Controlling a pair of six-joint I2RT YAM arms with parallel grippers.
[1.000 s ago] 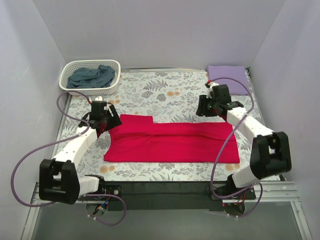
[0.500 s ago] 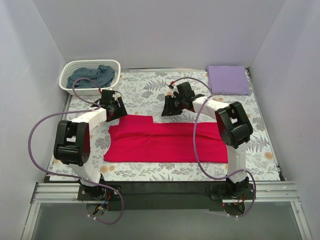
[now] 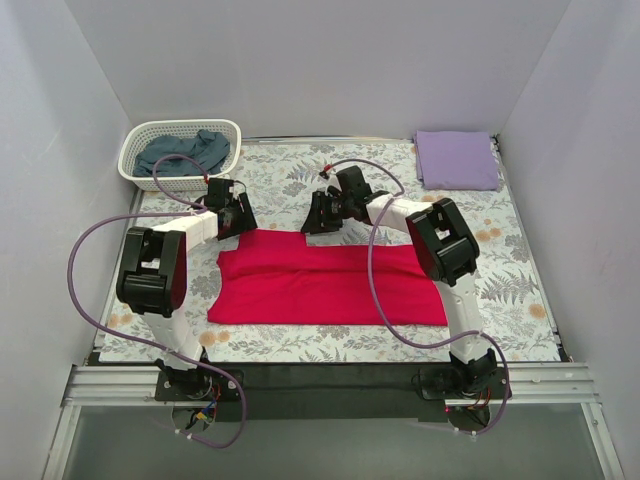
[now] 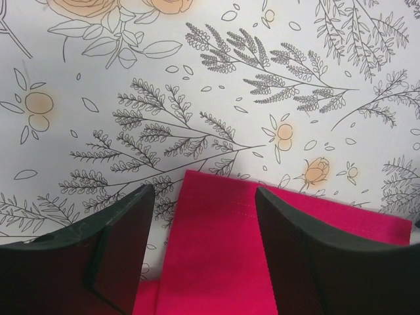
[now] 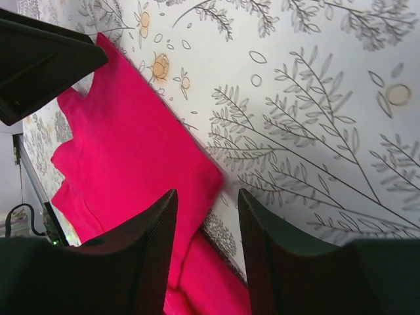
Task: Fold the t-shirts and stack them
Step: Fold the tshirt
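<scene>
The floral-covered bench (image 3: pixel 300 180) carried the crimson red t-shirt (image 3: pixel 330 285), folded into a long flat band across its near half, with a stepped corner on the far edge. The right arm (image 3: pixel 440 240) rose from its base, bent sharply at the elbow and reached leftward across the far edge of the red cloth to that stepped corner. The left arm (image 3: pixel 150 270) rose likewise and reached rightward to the band's far left corner. A white basket (image 3: pixel 185 124) stood at the far left corner of the bench and held the crumpled slate blue-grey t-shirt (image 3: pixel 185 152). The pale lavender t-shirt (image 3: pixel 457 160) lay folded at the far right corner, well apart from both arms. The left fingers (image 4: pixel 118 249) were spread wide and pinched nothing, with the red corner lying between them below. The right fingers (image 5: pixel 131 262) were parted by a narrower gap, also gripping nothing, above the pointed red corner. Contact with the cloth could not be told for either.
</scene>
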